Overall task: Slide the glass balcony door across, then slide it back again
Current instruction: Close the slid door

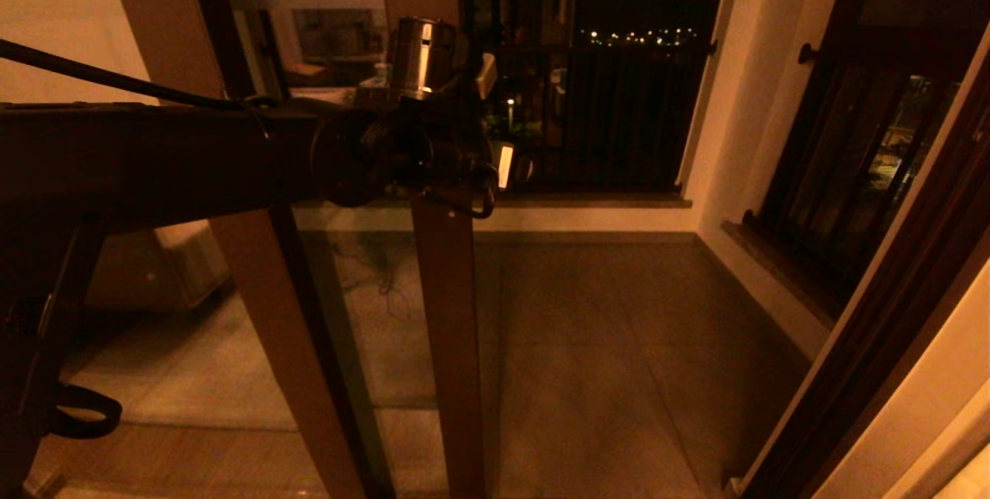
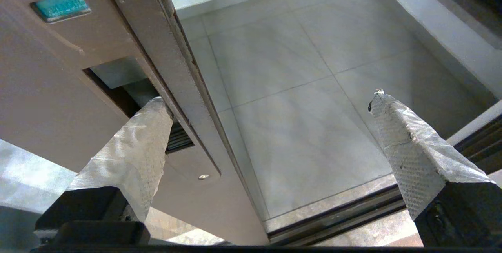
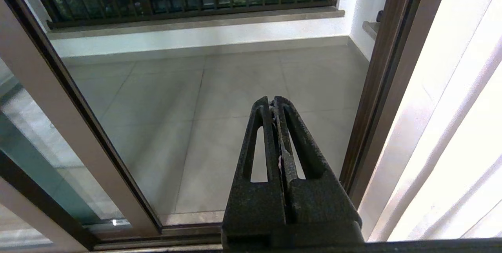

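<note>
The glass balcony door point(image 1: 450, 329) stands slid well over to the left, and the doorway to its right is open. My left arm reaches across to the door's brown stile point(image 2: 157, 21) at handle height. My left gripper point(image 2: 266, 100) is open. One of its fingers point(image 2: 133, 155) sits with its tip in the recessed handle slot point(image 2: 117, 84), above a small screw point(image 2: 203, 176). The other finger point(image 2: 408, 147) hangs free over the balcony floor. My right gripper point(image 3: 273, 102) is shut on nothing and is held in the open doorway, apart from the door point(image 3: 51, 92).
The brown door jamb point(image 1: 889, 344) bounds the opening on the right, with a pale curtain point(image 3: 451, 127) beside it. The floor track point(image 2: 345, 213) runs along the threshold. Beyond lie the tiled balcony floor point(image 1: 603, 344), a dark barred railing point(image 1: 619, 120) and a barred side window point(image 1: 866, 158).
</note>
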Robot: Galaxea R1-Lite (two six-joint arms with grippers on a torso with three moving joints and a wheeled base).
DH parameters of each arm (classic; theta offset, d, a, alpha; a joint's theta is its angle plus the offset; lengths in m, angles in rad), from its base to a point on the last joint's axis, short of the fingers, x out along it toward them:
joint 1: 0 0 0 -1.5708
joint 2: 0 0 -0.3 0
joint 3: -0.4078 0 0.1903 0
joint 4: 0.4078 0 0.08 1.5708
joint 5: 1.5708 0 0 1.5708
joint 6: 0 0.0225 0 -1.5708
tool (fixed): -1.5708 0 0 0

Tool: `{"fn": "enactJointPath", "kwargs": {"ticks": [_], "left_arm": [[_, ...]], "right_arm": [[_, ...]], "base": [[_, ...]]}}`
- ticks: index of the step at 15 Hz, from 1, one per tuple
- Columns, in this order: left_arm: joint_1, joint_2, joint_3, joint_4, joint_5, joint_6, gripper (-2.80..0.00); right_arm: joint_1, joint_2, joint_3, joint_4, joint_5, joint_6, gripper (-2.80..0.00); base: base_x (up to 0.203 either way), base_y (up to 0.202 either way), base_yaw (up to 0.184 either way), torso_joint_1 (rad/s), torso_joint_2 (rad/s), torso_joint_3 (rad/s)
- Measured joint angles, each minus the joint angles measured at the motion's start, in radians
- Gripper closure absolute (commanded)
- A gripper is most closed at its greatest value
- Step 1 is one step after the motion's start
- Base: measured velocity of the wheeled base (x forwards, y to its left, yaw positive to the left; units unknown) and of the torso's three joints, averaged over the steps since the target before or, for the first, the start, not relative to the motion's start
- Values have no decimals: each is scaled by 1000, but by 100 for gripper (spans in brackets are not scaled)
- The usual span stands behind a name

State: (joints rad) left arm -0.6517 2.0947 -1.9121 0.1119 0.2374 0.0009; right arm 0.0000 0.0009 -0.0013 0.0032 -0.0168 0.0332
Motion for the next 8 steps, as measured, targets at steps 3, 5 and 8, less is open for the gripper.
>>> {"fn": "enactJointPath", "kwargs": {"ticks": [3,5,8], "left_arm": [[-18,1,-1,-3,-8,0,-280],[-28,4,-3,-5,-10,1,-280],[-37,12,-3,-5,-15,6,-280]], "right_arm": [[0,0,0,0,0,0,0],[0,0,0,0,0,0,0],[0,0,0,0,0,0,0]], "base": [[0,0,0,0,0,0],[0,0,0,0,0,0],[0,0,0,0,0,0]]}}
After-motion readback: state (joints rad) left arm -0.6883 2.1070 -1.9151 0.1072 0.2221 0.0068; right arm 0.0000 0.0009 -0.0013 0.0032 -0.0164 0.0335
